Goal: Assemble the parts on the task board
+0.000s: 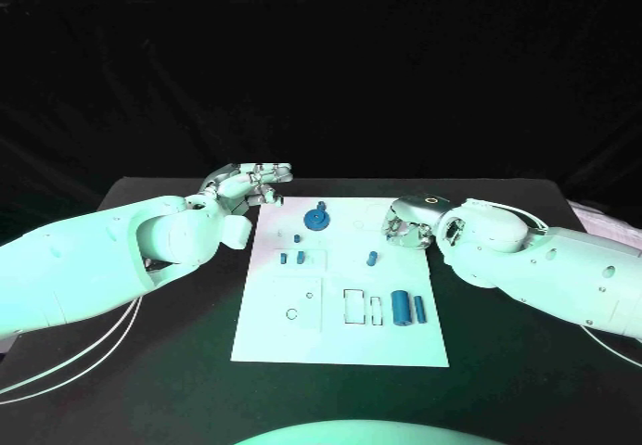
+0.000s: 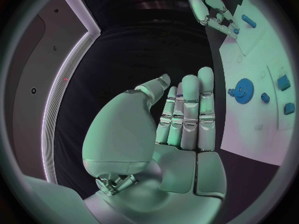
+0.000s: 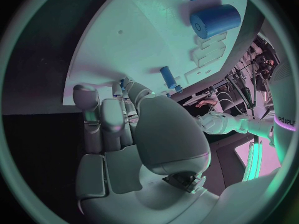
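thick cylinder (image 1: 400, 306) lies lengthwise along board (image 1: 341, 348), thin rod (image 1: 420, 310) parallel.

A white task board (image 1: 275, 338) is seen on a black table (image 1: 508, 371); blue parts: gear (image 1: 315, 220), large cylinder (image 1: 400, 304), slim rod (image 1: 420, 310).

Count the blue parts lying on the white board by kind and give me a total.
Gear: 1
Thick cylinder: 1
Thin rod: 1
Small pieces: 4
Total: 7
Not counted: a blue speck by the fingers of the right hand, too hidden to tell.
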Controlling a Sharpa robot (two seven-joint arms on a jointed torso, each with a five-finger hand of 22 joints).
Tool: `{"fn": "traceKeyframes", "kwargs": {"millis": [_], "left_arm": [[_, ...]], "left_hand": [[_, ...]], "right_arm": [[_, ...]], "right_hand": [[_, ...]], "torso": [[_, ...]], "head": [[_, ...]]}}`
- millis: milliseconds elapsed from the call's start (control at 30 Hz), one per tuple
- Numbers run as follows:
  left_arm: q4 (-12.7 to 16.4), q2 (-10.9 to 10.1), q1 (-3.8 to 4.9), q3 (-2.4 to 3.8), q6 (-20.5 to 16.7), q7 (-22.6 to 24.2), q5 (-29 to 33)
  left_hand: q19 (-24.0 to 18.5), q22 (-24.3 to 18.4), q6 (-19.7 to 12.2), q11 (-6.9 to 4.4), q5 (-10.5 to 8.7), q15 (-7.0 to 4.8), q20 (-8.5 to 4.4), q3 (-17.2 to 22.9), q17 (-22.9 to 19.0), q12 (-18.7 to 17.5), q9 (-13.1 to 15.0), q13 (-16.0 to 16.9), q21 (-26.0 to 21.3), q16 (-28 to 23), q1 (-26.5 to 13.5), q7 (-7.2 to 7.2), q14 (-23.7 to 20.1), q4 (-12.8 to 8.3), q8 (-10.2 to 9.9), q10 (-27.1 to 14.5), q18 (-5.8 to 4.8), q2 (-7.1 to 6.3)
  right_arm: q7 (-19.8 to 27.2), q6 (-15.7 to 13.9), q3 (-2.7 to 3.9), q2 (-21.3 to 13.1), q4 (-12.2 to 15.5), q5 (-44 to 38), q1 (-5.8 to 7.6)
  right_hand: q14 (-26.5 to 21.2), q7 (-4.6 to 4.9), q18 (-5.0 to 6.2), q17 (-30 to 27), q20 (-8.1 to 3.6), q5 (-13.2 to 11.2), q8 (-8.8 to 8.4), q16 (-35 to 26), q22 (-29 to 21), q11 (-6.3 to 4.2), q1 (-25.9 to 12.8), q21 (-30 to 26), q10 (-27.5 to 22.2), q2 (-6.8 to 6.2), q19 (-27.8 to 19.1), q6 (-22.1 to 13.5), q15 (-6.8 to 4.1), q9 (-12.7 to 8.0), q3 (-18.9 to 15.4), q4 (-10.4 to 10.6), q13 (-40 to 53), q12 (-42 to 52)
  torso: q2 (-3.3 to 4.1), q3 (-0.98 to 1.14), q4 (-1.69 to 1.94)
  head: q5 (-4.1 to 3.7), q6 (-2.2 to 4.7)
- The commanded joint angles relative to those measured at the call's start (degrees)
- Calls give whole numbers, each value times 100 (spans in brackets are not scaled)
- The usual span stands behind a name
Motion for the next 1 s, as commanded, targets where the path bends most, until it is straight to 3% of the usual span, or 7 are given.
{"fn": "traceKeyframes", "kwargs": {"millis": [33,467,600,833,1000], "left_arm": [[33,-5,2,3,70,69,64],[78,-16,2,1,55,56,3],[80,-20,2,1,42,53,-16],[73,-15,2,1,14,34,-99],[67,-17,1,-1,4,25,-118]], "left_hand": [[37,-8,-40,2,15,30,-8,-32,-10,18,-4,-5,-22,-31,1,-6,4,-2,-21,-32,57,4],[40,-23,-65,13,16,37,-1,-50,-28,41,1,-4,-40,-35,54,10,-13,-39,-19,-60,58,14],[36,-30,-71,17,16,40,1,-55,-36,50,3,-3,-50,-42,75,15,-26,-53,-16,-70,59,21],[17,-51,-104,34,16,52,10,-77,-62,65,3,-6,-82,-65,88,32,-65,-63,-20,-114,57,37],[10,-58,-111,37,17,55,13,-82,-71,71,3,-6,-93,-73,93,36,-76,-65,-19,-125,57,46]], "right_arm": [[-79,399,-20,30,-15,-145,-39],[-301,496,-28,134,-35,-622,-123],[-285,170,-30,116,4,-675,-137],[-235,-453,-28,19,121,-623,-149],[-242,-660,-22,-38,196,-591,-151]], "right_hand": [[95,-3,-62,21,-28,-43,-1,34,9,-5,-103,35,63,-31,32,60,-35,8,133,-33,11,-25],[145,-54,-88,144,-61,-107,69,129,161,-63,-217,143,308,-76,121,290,-73,44,485,-176,30,2],[171,-71,-119,237,-75,-117,93,205,335,-85,-232,261,404,-68,208,374,-97,57,631,-252,32,2],[202,-95,-192,361,-71,-131,114,312,731,-101,-427,526,489,-94,404,438,-124,72,636,-166,25,-7],[208,-90,-196,391,-77,-131,120,340,769,-102,-400,558,519,-98,428,460,-131,78,698,-207,22,-12]], "torso": [[-3,-1,0],[-6,-1,3],[-8,0,-5],[-14,3,9],[-9,5,-4]], "head": [[3,-19],[0,-55],[-2,-59],[-12,-67],[-6,-58]]}}
